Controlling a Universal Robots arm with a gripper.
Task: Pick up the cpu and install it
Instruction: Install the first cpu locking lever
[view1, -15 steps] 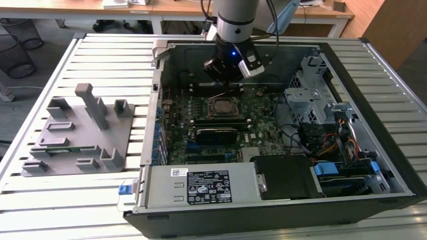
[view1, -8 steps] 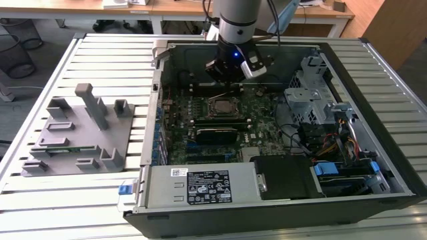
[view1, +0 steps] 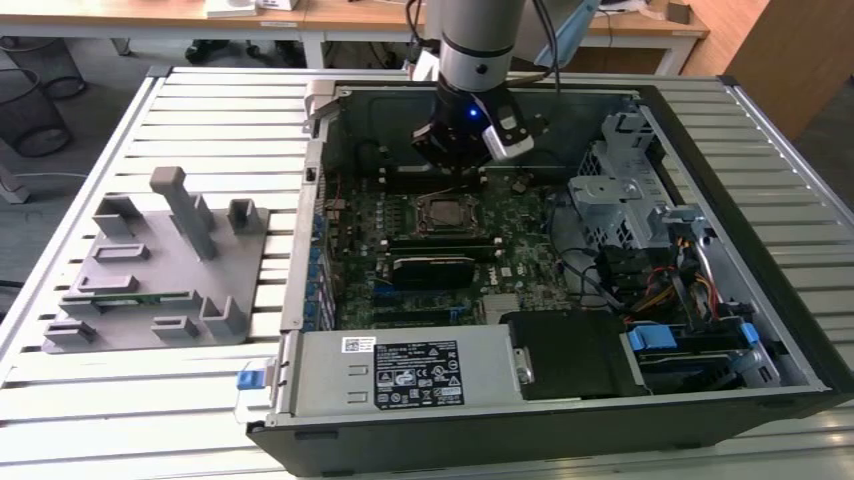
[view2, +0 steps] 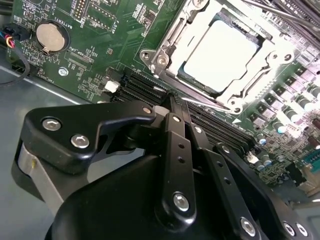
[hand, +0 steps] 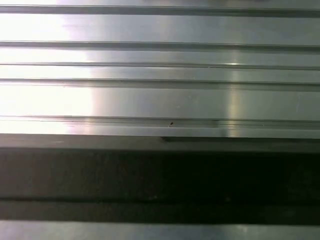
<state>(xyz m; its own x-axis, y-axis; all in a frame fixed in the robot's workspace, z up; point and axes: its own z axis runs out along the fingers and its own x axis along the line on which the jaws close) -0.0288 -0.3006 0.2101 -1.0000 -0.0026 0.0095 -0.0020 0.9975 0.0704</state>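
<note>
The cpu (view2: 219, 54) lies flat in the motherboard socket (view2: 170, 37), its shiny silver top showing inside the metal frame. In the exterior view the cpu (view1: 439, 212) sits mid-board inside the open computer case (view1: 747, 300). My gripper (view1: 461, 168) hangs over the board just behind the socket, a little above it. In the second wrist view my gripper (view2: 172, 100) has its black fingers (view2: 176, 145) pressed together, with nothing visible between them. The tips stand over the dark memory slots (view2: 145, 91), beside the socket and apart from the cpu.
A grey parts fixture (view1: 160, 265) holding a green memory stick (view1: 127, 297) rests on the slatted table (view1: 200, 110) at the exterior view's left. Inside the case are the power supply (view1: 400, 372), a drive cage (view1: 627, 190) and cables (view1: 654, 290). A coin battery (view2: 49, 36) sits on the board.
</note>
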